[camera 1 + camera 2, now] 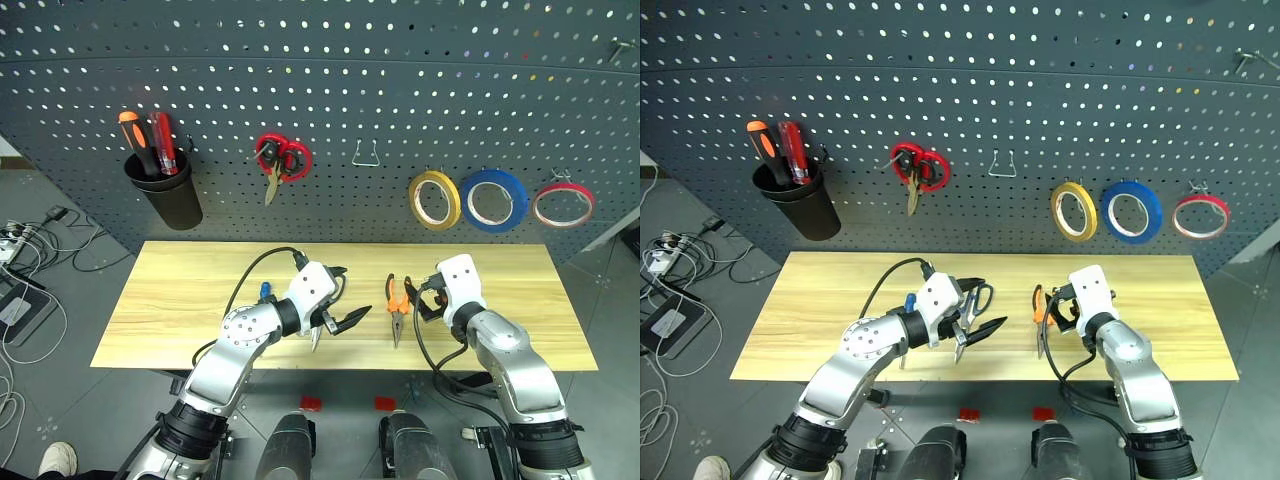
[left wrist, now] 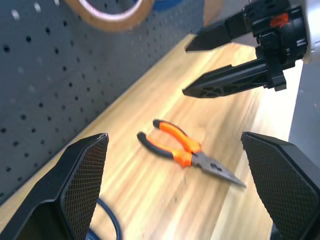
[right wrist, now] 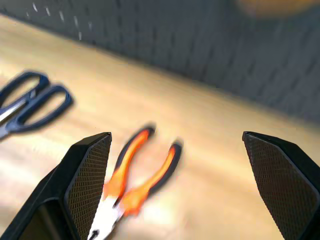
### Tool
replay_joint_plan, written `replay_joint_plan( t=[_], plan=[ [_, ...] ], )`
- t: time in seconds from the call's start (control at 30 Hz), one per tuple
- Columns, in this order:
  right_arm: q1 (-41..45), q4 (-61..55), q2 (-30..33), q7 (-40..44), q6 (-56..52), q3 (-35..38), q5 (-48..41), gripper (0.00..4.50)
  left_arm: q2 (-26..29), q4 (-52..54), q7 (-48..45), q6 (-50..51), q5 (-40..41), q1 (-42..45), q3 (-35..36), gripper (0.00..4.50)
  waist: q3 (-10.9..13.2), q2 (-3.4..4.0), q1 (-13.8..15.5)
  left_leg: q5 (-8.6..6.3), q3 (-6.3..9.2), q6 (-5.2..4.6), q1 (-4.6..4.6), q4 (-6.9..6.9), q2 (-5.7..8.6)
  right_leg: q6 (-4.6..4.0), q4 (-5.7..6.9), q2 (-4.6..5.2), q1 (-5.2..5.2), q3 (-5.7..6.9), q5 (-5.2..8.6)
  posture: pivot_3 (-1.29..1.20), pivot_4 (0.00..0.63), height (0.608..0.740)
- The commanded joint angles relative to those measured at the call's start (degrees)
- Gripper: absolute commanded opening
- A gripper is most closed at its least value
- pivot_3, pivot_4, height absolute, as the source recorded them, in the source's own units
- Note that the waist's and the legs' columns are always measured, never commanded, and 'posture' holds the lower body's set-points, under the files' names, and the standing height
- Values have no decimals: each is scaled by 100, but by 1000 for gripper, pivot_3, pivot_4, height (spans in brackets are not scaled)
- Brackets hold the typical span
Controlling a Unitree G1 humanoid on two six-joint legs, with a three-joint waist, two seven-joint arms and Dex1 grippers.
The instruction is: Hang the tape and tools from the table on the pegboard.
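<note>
The yellow-tan tape (image 1: 435, 199) hangs on a hook of the dark grey pegboard (image 1: 330, 90). Orange-and-black pliers (image 1: 397, 305) lie flat on the light wood table (image 1: 180, 300), between my two grippers. My right gripper (image 1: 418, 300) hovers open just right of the pliers, which lie between its fingers in the right wrist view. My left gripper (image 1: 352, 295) is open above the dark-handled scissors (image 1: 982, 296), whose blades poke out below it. The blue-handled screwdriver (image 1: 266, 291) lies behind my left forearm, mostly hidden.
A black cup (image 1: 165, 195) on the pegboard holds an orange and a red screwdriver. Red scissors (image 1: 282, 158) hang beside an empty metal hook (image 1: 367, 153). A blue roll (image 1: 494, 200) and a thin red roll (image 1: 563, 204) hang right of the tape. Cables (image 1: 30, 250) lie on the floor at left.
</note>
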State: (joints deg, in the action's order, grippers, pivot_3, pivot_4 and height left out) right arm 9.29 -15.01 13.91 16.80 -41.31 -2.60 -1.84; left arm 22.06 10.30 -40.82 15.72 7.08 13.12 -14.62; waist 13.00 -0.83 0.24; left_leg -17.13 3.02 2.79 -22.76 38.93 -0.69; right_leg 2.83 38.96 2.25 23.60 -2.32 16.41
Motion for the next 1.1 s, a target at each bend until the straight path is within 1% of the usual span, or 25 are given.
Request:
replay_joint_plan(
  t=[0.03, 0.13, 0.27, 0.4, 0.53, 0.7, 0.97, 1.1],
  plan=[
    [271, -254, -149, -113, -901, 149, -240, 4481, 186, -3, -141, -188, 78, -174, 165, 4500, 86, 3, -55, 0, 2, 0, 2, 0, 0, 0, 1, 0, -1, 0, 0, 36, 339, 740],
    [479, -284, -345, -309, -1569, 221, -324, 4481, 269, 69, -146, -210, 72, -401, 202, 4500, 194, 10, -132, -4, 9, -7, 2, -3, -3, -2, 1, -2, 0, -1, 1, 47, 365, 740],
    [647, -323, -778, -694, -2438, 363, -344, 4481, 300, 215, -32, -114, 106, -625, 328, 4500, 329, 6, -157, -6, 16, -11, -6, 0, -2, -2, 3, 1, 6, 2, 1, 65, 383, 740],
    [853, -155, -1197, -1075, -2850, 460, -289, 4481, 369, 245, 11, -146, 87, -849, 434, 4500, 432, 13, -170, -6, 15, -10, -11, 1, -2, -2, 6, 3, 15, -1, 1, 80, 396, 740],
    [1127, 147, -1431, -1323, -2857, 476, -255, 4481, 486, 288, -2, -194, 86, -1060, 547, 4500, 516, 13, -180, -6, 13, -11, -12, -4, -4, -2, 7, 2, 23, -3, 1, 93, 405, 740],
    [1438, 412, -1661, -1562, -2902, 590, -287, 4481, 556, 291, 6, -174, 111, -1104, 670, 4500, 580, 12, -176, -6, 7, -10, -27, -4, -4, -2, 13, 2, 46, -5, 1, 96, 410, 740],
    [1566, 855, -1663, -1736, -2609, 468, -187, 4481, 535, 200, 15, -135, 108, -937, 742, 4500, 658, 14, -178, -6, 3, -10, -28, -9, -5, -1, 12, 2, 50, -8, 1, 103, 411, 740],
    [1717, 1091, -1852, -1905, -2508, 516, -146, 4481, 531, 252, 23, -89, 130, -912, 754, 4500, 665, 15, -185, -6, 1, -10, -28, -12, -7, -1, 10, 0, 52, -10, 1, 107, 412, 740]
  ],
)
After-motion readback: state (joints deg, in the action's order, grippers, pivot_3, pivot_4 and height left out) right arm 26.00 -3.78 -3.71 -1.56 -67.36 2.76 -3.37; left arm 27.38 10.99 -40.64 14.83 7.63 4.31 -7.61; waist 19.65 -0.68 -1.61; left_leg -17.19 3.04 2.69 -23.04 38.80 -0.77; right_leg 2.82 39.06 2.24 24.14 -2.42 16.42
